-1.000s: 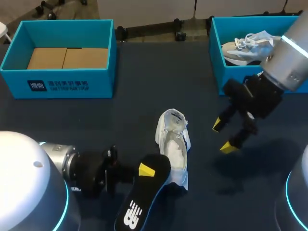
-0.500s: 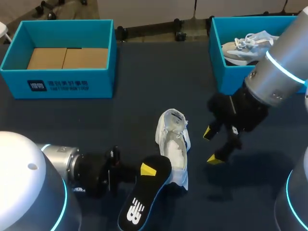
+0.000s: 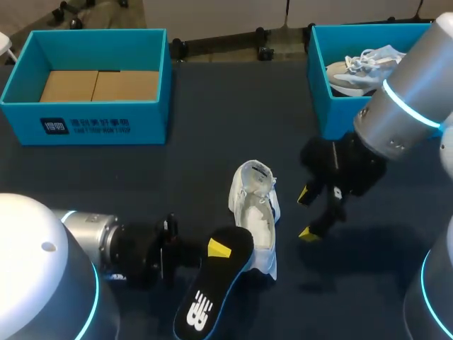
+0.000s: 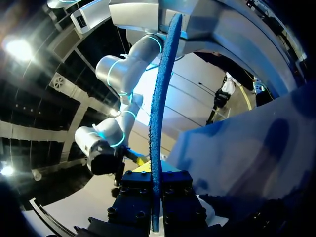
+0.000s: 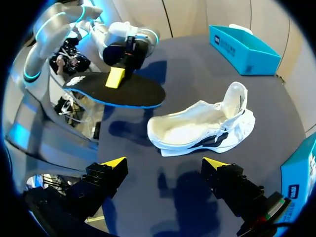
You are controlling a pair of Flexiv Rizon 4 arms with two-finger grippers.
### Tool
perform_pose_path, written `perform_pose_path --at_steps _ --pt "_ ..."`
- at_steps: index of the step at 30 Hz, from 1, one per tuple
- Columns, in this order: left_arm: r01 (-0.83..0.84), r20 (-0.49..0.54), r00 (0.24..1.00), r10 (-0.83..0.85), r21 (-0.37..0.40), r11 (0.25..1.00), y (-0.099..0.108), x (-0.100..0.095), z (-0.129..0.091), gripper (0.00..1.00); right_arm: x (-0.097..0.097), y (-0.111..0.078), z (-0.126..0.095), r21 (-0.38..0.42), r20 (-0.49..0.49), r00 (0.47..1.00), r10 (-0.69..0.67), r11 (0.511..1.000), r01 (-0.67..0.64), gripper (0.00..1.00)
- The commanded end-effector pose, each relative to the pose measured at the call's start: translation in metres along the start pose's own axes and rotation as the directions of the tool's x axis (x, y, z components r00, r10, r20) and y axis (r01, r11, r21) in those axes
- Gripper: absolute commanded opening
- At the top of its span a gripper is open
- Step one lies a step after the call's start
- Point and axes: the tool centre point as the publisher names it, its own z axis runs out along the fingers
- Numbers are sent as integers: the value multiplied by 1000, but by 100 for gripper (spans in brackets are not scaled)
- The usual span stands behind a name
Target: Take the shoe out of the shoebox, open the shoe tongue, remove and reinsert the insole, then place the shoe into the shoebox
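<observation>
The white shoe (image 3: 256,219) is seen lying out of the box on the dark table (image 3: 198,170), its opening turned upward and its long axis running away from the robot. The black insole (image 3: 212,290) is held clear of the shoe, clamped flat between the closed fingers of the left gripper (image 3: 216,249). In the head view its tip overlaps the shoe's near end, and its length is slanted away from the shoe's axis. On the shoe's opposite side, a little apart and about level with its middle, the right gripper (image 3: 307,212) is held with its fingers spread wide and nothing between them. The insole is judged to be out and due for reinsertion. The left arm is the nearer one, and the insole's tip would have to be swung into line with the shoe's length before it is slid in, the shoe perhaps being steadied from the right
</observation>
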Motion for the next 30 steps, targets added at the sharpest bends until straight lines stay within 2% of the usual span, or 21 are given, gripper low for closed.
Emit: perform_pose_path --at_steps 1,6,15,22,24,30 --pt "-3 15 1000 3 22 1000 7 -4 -3 0 -6 4 18 34 9 1000 17 999 -17 100" --pt "12 30 999 -12 18 1000 16 -3 -2 0 -9 -1 27 41 12 1000 16 999 -17 100" --pt "31 16 999 -32 48 998 16 -5 6 0 -16 -5 41 61 40 999 23 998 -25 100" --pt "61 19 998 -62 43 997 19 -6 10 0 -22 -5 50 89 53 998 45 995 -49 100" --pt "62 15 998 -63 37 997 19 -5 11 0 -23 -7 53 75 62 997 55 995 -60 100" --pt "108 26 994 -109 30 994 21 -8 13 0 -23 -7 53 75 62 997 55 995 -60 100"
